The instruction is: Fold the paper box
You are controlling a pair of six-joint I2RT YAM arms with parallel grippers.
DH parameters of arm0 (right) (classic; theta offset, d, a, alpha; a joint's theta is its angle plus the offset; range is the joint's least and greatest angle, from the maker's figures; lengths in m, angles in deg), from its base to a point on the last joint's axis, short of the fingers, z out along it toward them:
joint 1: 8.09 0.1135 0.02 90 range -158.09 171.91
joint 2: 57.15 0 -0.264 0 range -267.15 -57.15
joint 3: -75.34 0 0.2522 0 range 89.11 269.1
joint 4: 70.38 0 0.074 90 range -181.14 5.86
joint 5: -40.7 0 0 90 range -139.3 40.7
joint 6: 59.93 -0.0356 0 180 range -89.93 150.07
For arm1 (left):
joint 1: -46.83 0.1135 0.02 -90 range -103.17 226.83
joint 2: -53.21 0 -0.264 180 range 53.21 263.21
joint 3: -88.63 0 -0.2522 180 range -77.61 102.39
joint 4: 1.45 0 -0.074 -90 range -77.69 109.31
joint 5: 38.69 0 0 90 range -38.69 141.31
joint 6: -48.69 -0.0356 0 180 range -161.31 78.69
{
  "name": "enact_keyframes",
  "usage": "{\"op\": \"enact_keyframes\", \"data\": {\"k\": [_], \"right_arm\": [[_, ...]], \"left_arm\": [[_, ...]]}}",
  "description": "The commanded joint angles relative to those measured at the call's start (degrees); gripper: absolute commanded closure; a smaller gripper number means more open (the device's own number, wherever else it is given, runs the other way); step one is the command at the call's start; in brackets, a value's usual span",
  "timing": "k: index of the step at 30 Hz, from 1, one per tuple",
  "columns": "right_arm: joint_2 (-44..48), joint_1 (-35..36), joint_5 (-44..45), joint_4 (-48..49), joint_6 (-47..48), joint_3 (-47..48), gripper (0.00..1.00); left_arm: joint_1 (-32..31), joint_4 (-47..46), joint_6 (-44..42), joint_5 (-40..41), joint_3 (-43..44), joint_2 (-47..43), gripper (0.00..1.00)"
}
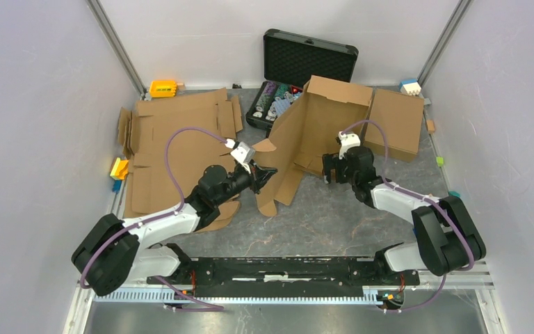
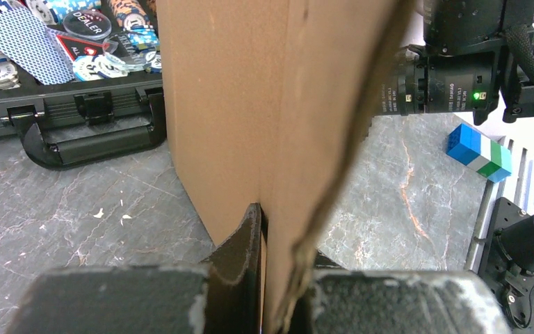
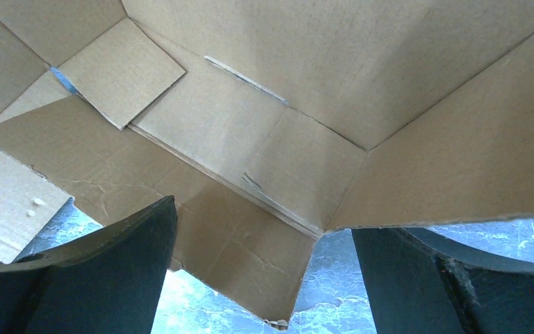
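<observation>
The paper box (image 1: 320,129) is brown corrugated cardboard, half raised in the middle of the table, its panels standing upright and flaps splayed. My left gripper (image 1: 263,177) is shut on a standing side flap of the box (image 2: 271,139), the cardboard pinched between its fingers (image 2: 247,257). My right gripper (image 1: 335,169) is open at the box's right side, a loose bottom flap (image 3: 250,250) lying in front of the gap between its fingers (image 3: 104,271). The box's inner panels (image 3: 361,69) fill the right wrist view.
Flat cardboard sheets (image 1: 174,146) lie at the left. An open black case with chips (image 1: 281,97) stands behind the box, also in the left wrist view (image 2: 62,83). Another cardboard piece (image 1: 395,122) lies at the right. Small coloured blocks (image 1: 163,88) (image 2: 478,147) sit along the edges.
</observation>
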Motion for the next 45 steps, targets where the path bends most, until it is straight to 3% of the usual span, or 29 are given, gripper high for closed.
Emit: {"op": "enact_keyframes", "data": {"k": [1, 16, 23, 30, 41, 45], "right_arm": [[2.3, -1.4, -9.0, 6.0, -2.5, -2.5, 0.02], [6.1, -9.1, -19.4, 10.4, -4.6, -6.9, 0.02], [3.9, -11.7, -30.6, 13.4, -5.9, -6.0, 0.02], [2.8, -11.8, -32.3, 12.8, -3.3, -5.4, 0.02], [2.5, -11.8, -13.1, 9.5, -3.4, -4.2, 0.02], [2.9, -11.8, -10.3, 9.9, -3.7, -4.2, 0.02]], "left_arm": [[-0.6, 0.9, -0.6, -4.8, -0.8, 1.6, 0.9], [-0.6, 2.7, -1.9, -2.6, -0.2, 0.9, 0.89], [-0.6, 3.3, -2.1, -2.6, 0.0, 0.8, 0.89], [-0.6, 4.0, -2.4, -2.2, 0.1, 0.2, 0.88], [-0.6, 5.2, -2.9, -1.4, 0.3, -0.2, 0.88], [-0.6, 5.4, -3.2, -1.1, 0.3, -0.2, 0.88]]}}
